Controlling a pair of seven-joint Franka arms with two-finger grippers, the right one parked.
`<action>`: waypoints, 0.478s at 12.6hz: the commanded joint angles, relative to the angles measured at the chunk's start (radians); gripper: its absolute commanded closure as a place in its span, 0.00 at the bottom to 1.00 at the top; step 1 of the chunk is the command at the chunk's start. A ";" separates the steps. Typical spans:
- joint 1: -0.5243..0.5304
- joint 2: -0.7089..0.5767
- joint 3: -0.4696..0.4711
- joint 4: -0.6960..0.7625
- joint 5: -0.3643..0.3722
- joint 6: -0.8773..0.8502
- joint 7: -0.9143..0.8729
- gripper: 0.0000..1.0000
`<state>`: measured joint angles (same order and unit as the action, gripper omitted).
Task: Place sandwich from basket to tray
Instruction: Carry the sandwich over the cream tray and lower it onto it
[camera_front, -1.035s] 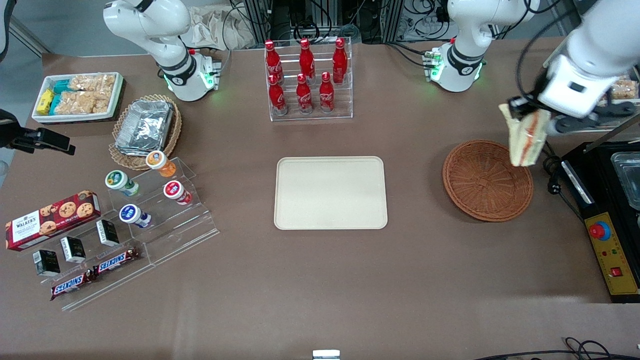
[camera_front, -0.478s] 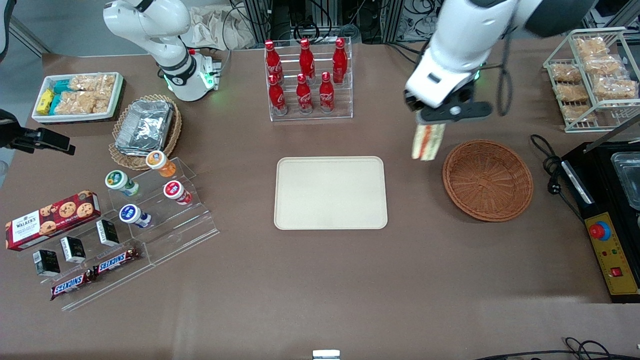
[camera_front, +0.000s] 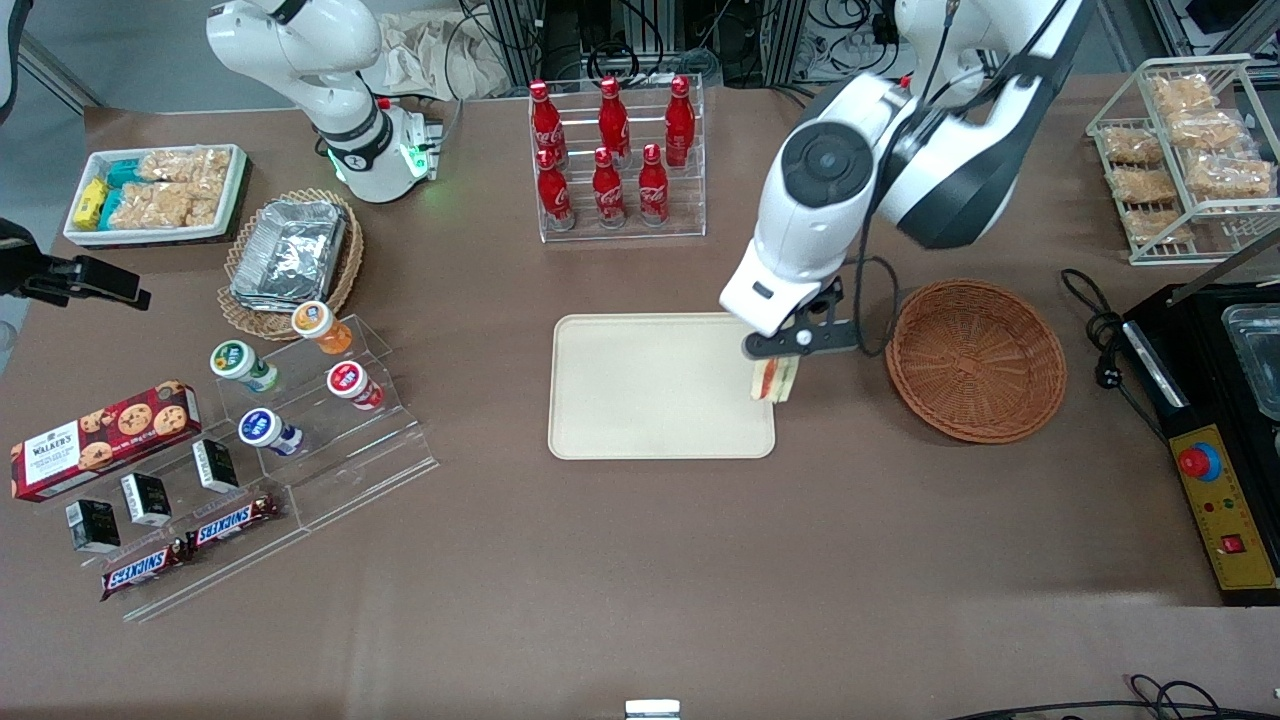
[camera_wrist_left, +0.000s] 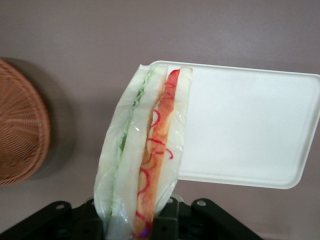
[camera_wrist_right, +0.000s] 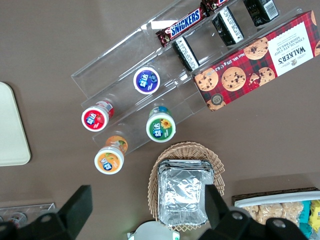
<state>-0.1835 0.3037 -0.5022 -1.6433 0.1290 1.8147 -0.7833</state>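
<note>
Carry stage, near its end. Pincer clenched on the sandwich, held above the desk at the tray's edge nearest the basket. Basket emptied, just beside that edge of the tray.

Sandwich gripped at one end, hanging lengthwise from the pincer, long axis pointing away from the fingers and down toward the desk. In the wrist view, sandwich seen edge-on: white bread, green layer, red-orange layer, all in clear wrap. Free tip over the tray's rounded corner; body of the sandwich over bare desk between tray and basket.

Relation governing the coming move: open tray surface lying sideways from the pincer, toward the parked arm's end of the desk, with only the sandwich tip overlapping the rim. Judged need: a short shift farther over the tray, then descent and release.

Judged risk: release at the present spot likely to leave the sandwich astride the rim or tipped onto the desk. Height above the tray not readable from these views.
</note>
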 joint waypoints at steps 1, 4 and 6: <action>-0.011 0.046 -0.007 -0.074 0.064 0.122 -0.039 1.00; -0.031 0.148 -0.006 -0.135 0.176 0.271 -0.134 1.00; -0.050 0.192 -0.006 -0.133 0.204 0.293 -0.163 1.00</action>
<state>-0.2182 0.4667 -0.5025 -1.7847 0.2938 2.0886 -0.8985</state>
